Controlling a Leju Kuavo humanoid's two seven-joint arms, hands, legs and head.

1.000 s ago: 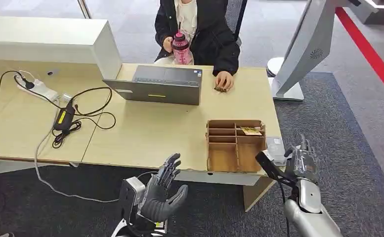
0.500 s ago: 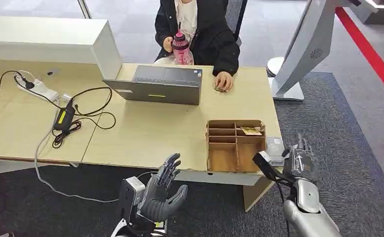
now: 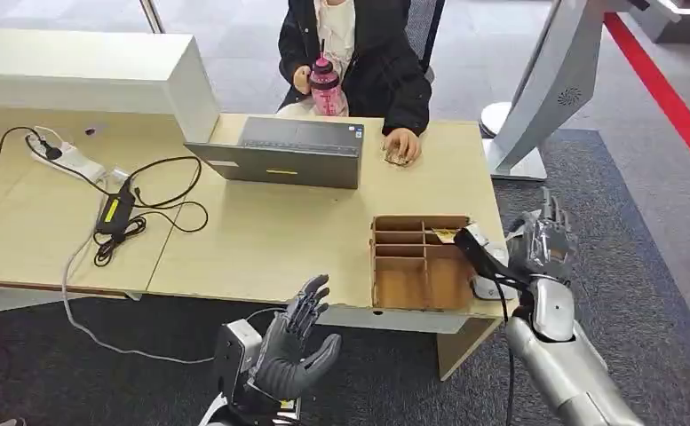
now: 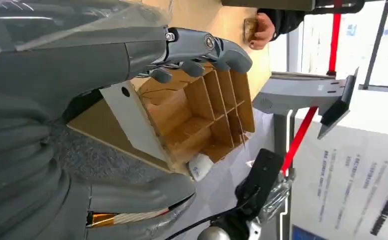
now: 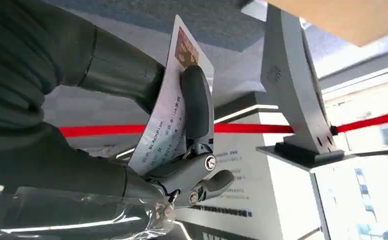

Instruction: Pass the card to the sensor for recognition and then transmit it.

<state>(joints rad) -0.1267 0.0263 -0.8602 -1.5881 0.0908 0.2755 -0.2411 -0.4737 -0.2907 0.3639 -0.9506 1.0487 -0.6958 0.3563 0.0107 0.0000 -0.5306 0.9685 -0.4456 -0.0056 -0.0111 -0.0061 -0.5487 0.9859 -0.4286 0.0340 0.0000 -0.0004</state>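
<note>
White and glossy, the thin printed card (image 5: 169,120) with a red picture at one end is already in your right hand (image 3: 541,244): the wrist view shows it pinched between the thick grey thumb and a dark finger (image 5: 196,102), bowed slightly under the pressure. Its long axis runs across the hand, the red-printed end sticking out past the fingertips, so that free end is what you can offer forward. In the head view the right hand is raised at the right end of the light wooden desk (image 3: 261,235), just beside the brown cardboard divider box (image 3: 421,262), with a small pale device (image 3: 492,266) on the desk edge close under it; whether that device is the sensor, you cannot tell from here. The tall grey-white kiosk stand (image 3: 545,89) rises beyond the desk corner, farther ahead of the same hand. Your right hand is the only sensible one for the presentation; the left hand (image 3: 292,351) is raised in front of the desk's front edge, well apart from the card, fingers spread and holding nothing. Across the desk sits a person in a dark jacket (image 3: 363,58) behind a grey laptop (image 3: 279,151), a likely receiver for the hand-over afterwards.
</note>
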